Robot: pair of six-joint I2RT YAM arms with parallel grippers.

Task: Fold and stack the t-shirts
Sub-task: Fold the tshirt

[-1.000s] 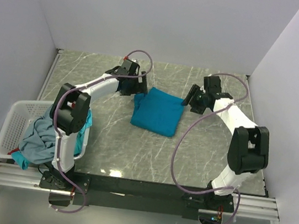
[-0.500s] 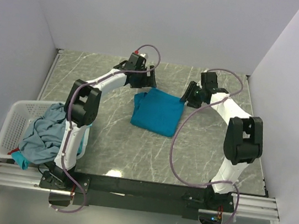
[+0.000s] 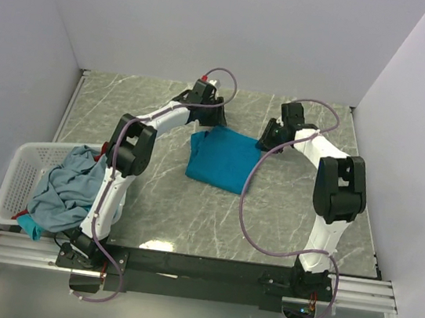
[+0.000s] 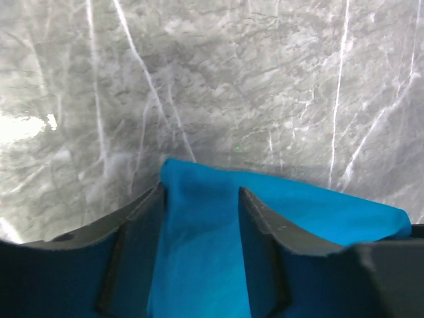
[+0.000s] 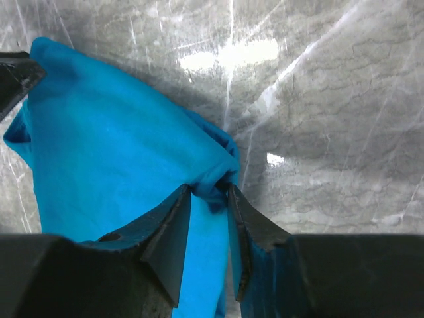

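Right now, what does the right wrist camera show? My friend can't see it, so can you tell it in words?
Two dark fingers of the right gripper pinch a bunched corner of a bright blue t-shirt. The shirt spreads off to the left over a grey marble-patterned table, with light glinting on the bare part.

- A white plastic lattice basket [image 3: 14, 171] sits at the table's left edge, towards the near corner.
- The grey marble-patterned tabletop [image 3: 189, 211] is streaked with pale veins, and a patch of glare lies near its front edge.
- Plain white walls [image 3: 215, 25] close it in on three sides.
- A black crossbar [image 3: 204, 271] lies on silver aluminium rails along the near edge.
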